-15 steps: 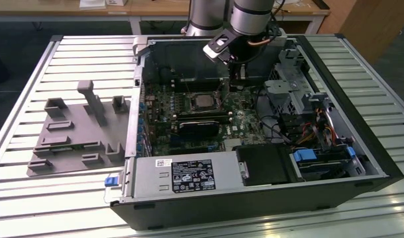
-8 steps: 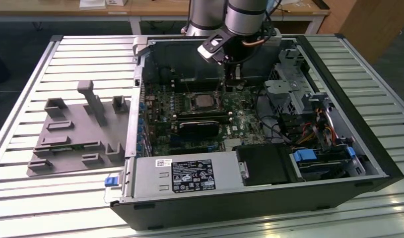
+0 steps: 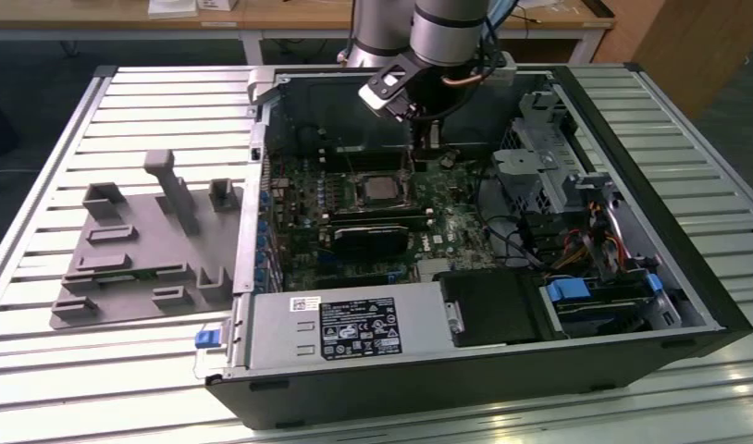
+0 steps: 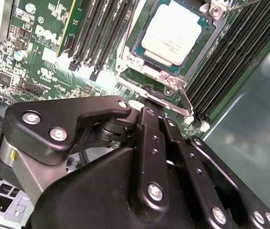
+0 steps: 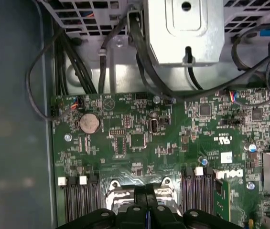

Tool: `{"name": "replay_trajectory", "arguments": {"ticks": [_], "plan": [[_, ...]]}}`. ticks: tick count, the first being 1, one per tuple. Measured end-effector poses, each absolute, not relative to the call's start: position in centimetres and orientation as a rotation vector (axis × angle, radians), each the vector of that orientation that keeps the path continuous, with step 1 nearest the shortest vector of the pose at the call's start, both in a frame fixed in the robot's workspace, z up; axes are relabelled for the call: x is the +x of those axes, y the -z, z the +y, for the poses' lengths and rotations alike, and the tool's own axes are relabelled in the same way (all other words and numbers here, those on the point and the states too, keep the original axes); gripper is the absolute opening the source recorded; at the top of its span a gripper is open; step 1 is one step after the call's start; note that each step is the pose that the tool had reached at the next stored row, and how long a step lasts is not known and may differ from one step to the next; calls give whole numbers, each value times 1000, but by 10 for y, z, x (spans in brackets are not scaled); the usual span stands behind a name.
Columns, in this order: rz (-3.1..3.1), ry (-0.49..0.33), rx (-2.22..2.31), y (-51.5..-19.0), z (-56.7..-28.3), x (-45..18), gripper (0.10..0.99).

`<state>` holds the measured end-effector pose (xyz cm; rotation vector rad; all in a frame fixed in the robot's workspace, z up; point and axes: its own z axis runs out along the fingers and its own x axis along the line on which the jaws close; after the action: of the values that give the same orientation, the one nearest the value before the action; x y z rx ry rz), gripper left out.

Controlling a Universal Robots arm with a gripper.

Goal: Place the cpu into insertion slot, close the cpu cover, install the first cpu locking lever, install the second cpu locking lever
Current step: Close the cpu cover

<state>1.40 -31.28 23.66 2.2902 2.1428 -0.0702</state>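
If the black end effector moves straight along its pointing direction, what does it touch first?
The black end effector would probably meet the silvery metal frame around the silvery-grey square chip; depth is unclear.

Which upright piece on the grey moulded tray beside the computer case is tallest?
The slim grey post with a widened head, between an arch-shaped block and a short block; both end below its top.

The cpu (image 4: 173, 31) is shown with a smooth, dull-silver metal top, framed by the brighter bare metal of the cpu cover (image 4: 146, 70). The motherboard (image 5: 135, 138) is finished in glossy green lacquer. The gripper (image 4: 149, 112) is rendered in matt black, studded with shiny metal screws (image 4: 155, 192). The slatted table (image 3: 105, 120) is seen as brushed, reflective metal, the fixture (image 3: 129, 268) on it as matt grey plastic.
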Motion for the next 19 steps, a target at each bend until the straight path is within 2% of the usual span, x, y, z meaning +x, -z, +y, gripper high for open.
{"name": "replay_trajectory", "arguments": {"ticks": [10, 16, 19], "plan": [[2141, 65, 2288, -237, -313, 10, 102], [2118, 11, 2266, -235, -313, -2, 102], [2117, 9, 2265, -235, -313, -7, 102]]}}
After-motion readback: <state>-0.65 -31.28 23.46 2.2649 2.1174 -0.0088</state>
